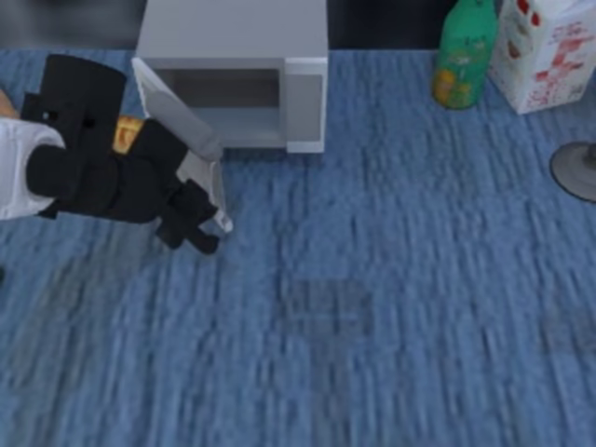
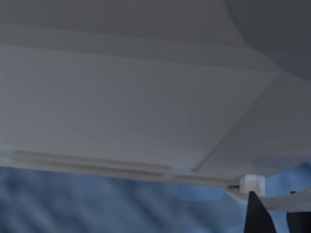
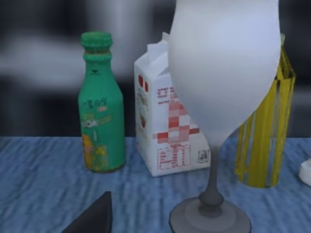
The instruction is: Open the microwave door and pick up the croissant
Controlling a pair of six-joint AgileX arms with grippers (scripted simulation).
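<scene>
Since the croissant is the next target, what counts is where it lies from our left gripper [image 1: 197, 223]. Starting at the table's left: that gripper is low and left of the oven, and its two dark fingers [image 2: 257, 216] look clamped on the pale handle at the free edge of the flat light-grey framed microwave door [image 1: 177, 104] with its translucent window. A small golden-orange patch [image 1: 128, 134] peeks out betw. the black arm links. We take it for the small ridged golden-brown croissant, though most of it is hidden and we can't tell its long axis. It sits on the outer side of the door, i.e. left of the panel and farther back than the gripper, near the hinge end.

The door stands swung wide, running from its hinge at the boxy grey microwave [image 1: 233, 28] diagonally toward us. The cavity shows open and looks bare.

Further right, well apart: a green plastic bottle [image 1: 463, 56], a white-and-red milk carton [image 1: 545, 51], then a white stemmed glass [image 1: 577, 168]. Our right gripper [image 3: 95, 216] is parked by that glass; apart or together, we can't tell.

Our judgement: the left arm is far nearer, so it should let go of the handle, then reach back and left round the door's outer face
</scene>
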